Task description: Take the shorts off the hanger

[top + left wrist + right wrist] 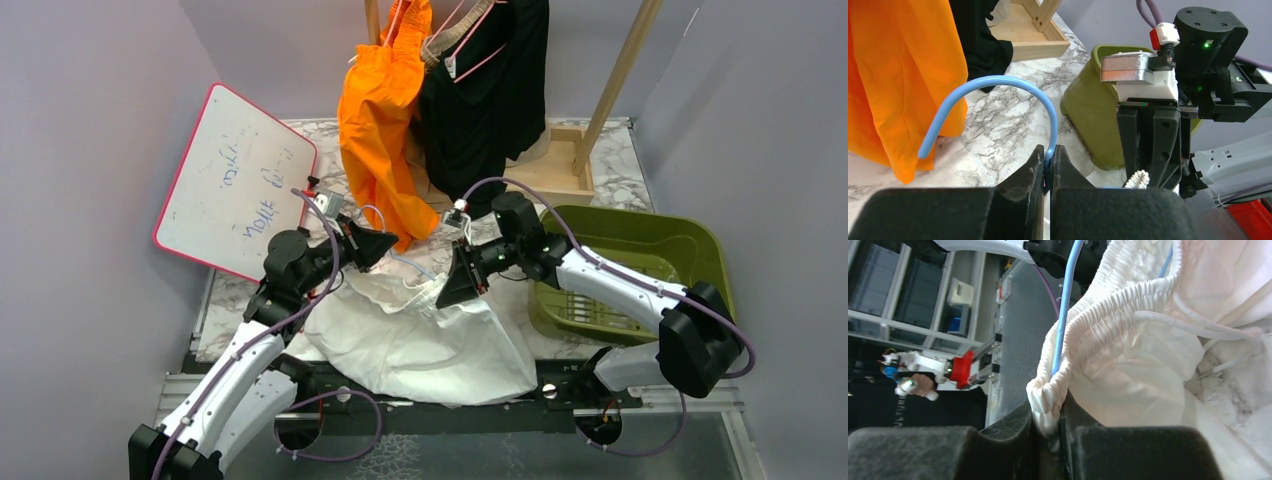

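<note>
Bright even overhead light, soft shadows, wrist views blurred at near black jaws, white fabric overexposed

whiteboard (235, 185) at left; green basin (685, 250) right; wooden stand base (560, 170) behind basin.

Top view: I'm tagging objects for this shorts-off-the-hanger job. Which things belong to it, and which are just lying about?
Part of the job:
white shorts
blue hanger

Just lying about:
orange shorts
black shorts
whiteboard
green bin
wooden stand
</note>
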